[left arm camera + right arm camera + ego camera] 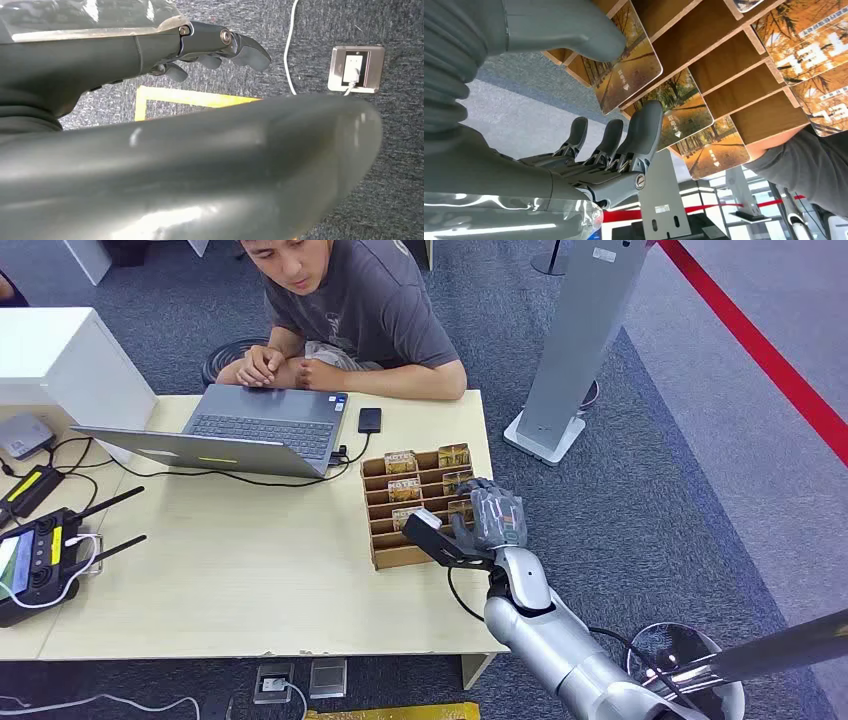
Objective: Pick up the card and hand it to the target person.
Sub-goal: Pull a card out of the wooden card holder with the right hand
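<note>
1. My left hand (220, 50) is hanging over the floor, fingers loosely curled, holding nothing.
2. The wooden card rack (395, 552) is sitting on the bench (250, 580), and I judge the pickup barely begun: every card is sitting slotted.
3. My right hand (492, 514) is reaching at the rack's right side, thumb and fingers spread around the nearest card (626, 65), not pinching it.
4. The handover to the person (350, 310) beyond the rack is waiting.

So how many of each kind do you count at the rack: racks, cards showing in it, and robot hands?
Wooden rack: 1
Cards showing: 6
Robot hand: 1
Total: 8
</note>
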`<state>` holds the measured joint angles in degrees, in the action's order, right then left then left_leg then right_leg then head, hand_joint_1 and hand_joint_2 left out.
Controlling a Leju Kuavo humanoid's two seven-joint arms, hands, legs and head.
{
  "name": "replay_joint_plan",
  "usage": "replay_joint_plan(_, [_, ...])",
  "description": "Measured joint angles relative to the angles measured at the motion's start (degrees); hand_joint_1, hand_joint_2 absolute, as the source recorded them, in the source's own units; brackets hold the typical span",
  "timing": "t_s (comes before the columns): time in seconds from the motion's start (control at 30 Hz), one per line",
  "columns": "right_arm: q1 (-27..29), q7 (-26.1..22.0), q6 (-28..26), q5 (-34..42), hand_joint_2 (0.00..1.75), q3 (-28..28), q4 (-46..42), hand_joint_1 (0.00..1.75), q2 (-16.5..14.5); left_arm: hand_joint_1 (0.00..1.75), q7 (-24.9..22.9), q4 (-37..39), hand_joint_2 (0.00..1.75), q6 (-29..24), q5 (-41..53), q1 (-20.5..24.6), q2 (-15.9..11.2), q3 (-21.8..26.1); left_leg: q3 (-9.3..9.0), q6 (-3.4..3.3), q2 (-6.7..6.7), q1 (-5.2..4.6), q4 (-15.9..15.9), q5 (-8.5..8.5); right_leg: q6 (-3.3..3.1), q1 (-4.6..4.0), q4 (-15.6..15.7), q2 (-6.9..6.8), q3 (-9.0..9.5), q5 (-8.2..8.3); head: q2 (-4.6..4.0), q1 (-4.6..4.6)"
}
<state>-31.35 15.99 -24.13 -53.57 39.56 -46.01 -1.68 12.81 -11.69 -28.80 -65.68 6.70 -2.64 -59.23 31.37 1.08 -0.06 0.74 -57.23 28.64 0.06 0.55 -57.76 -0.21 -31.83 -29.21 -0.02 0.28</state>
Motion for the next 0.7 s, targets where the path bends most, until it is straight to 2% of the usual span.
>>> replay_joint_plan(0.2, [-0.1,0.0,0.0,-0.2,1.75,0.0,0.4,0.98,0.0,0.00,0.0,0.0,0.00,0.0,0.1,0.0,0.0,0.0,0.00,0.00,0.00,0.00,0.0,0.00,0.00,0.00,0.0,0.00,0.00,0.00,0.00,0.01])
replay_joint_plan(0.7, [-0.5,-0.4,-0.1,-0.9,1.75,0.0,1.5,1.08,-0.5,0.00,0.4,0.0,0.00,-0.1,-1.6,0.0,0.0,0.0,0.00,0.00,0.00,0.00,0.0,0.00,0.00,0.00,0.0,0.00,0.00,0.00,0.00,-0.01])
